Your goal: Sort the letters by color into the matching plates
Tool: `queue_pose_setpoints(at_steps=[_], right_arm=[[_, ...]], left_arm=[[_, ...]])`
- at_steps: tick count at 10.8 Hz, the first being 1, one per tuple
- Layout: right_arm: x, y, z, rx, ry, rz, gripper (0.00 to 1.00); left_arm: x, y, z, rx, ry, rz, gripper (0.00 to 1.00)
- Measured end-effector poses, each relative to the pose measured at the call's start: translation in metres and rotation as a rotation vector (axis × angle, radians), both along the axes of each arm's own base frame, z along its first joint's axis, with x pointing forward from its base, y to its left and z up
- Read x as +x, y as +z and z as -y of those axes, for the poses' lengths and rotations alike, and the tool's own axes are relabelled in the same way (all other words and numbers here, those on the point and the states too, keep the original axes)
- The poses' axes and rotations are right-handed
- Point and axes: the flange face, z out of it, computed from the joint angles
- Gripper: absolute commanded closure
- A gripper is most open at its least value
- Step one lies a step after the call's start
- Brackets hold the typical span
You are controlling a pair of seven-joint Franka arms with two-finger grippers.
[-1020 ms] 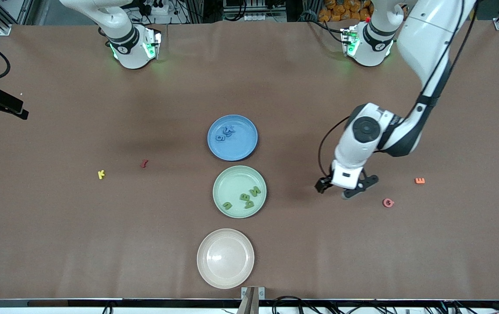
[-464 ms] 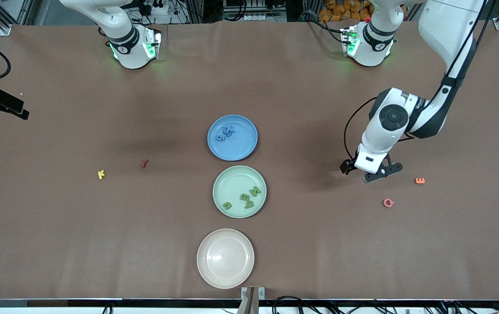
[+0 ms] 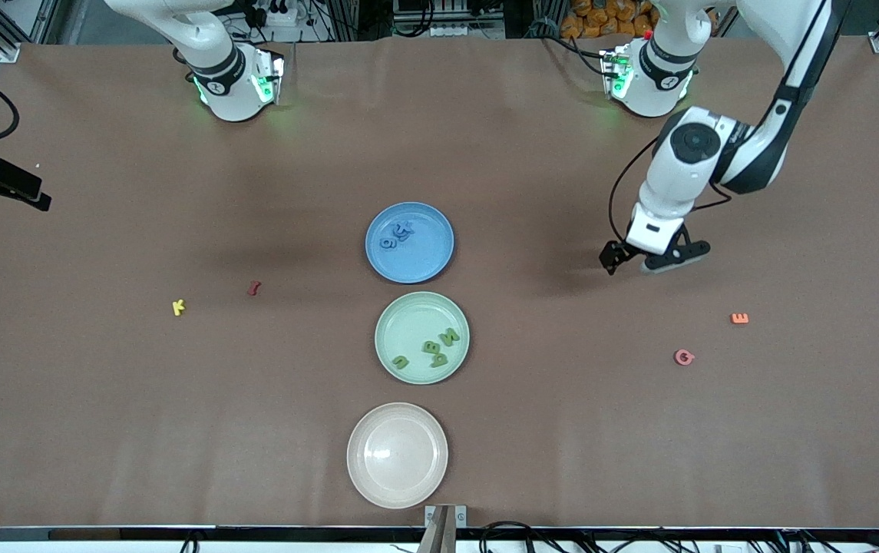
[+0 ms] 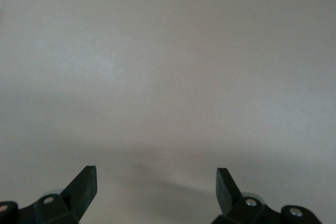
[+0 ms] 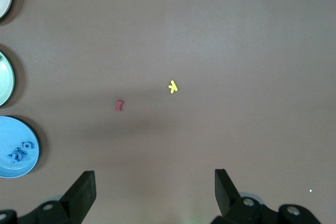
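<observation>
The blue plate holds the blue letters; the mint green plate, nearer the camera, holds 4 green letters; the cream plate, nearest, is bare. The left gripper, fingers spread and holding nothing, hangs over bare table toward the left arm's end. The right gripper, also spread and empty, waits high over its end. The pink letter, orange letter, yellow letter and red letter lie loose. Risk: none matches a plate exactly, so a wrong drop is likely.
</observation>
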Motion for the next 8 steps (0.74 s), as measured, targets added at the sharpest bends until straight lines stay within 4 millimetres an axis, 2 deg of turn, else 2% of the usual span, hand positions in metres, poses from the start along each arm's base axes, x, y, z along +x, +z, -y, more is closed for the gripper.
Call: queue_pose_setpoints(at_steps=[2, 6, 8], right_arm=[[0.000, 0.000, 0.000, 0.000, 0.000, 0.000, 0.00], [0.000, 0.000, 0.000, 0.000, 0.000, 0.000, 0.00], [0.000, 0.000, 0.000, 0.000, 0.001, 0.000, 0.00]], left_arm=[[-0.017, 0.016, 0.001, 0.015, -0.016, 0.032, 0.00], [-0.010, 0.037, -0.008, 0.030, -0.047, 0.077, 0.00], [0.001, 0.048, -0.016, 0.074, -0.052, 0.045, 0.00]])
